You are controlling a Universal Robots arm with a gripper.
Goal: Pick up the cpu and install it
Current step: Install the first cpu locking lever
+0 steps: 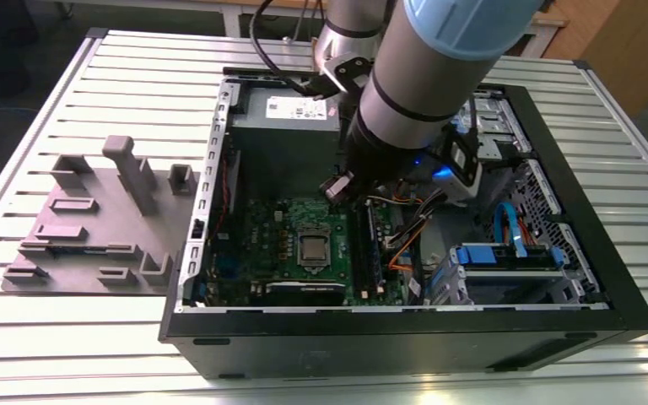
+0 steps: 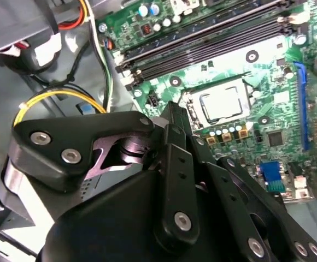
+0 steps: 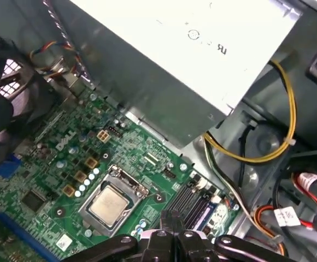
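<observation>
Slatted metal bench (image 1: 99,337) held the open computer case (image 1: 594,321). The cpu (image 3: 110,204) sat in the motherboard (image 1: 273,221) socket, beside the RAM slots. My gripper (image 3: 172,232) hovered nearby, fingers together, empty. Light, stiff, fragile chip; I judged edge grip safest.

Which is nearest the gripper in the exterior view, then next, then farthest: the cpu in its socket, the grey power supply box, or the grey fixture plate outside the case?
From the gripper, inside the case:
1. cpu, seated in the motherboard socket just below it.
2. power supply box, at the case's far end.
3. fixture plate, outside the case on the exterior view's left.
</observation>
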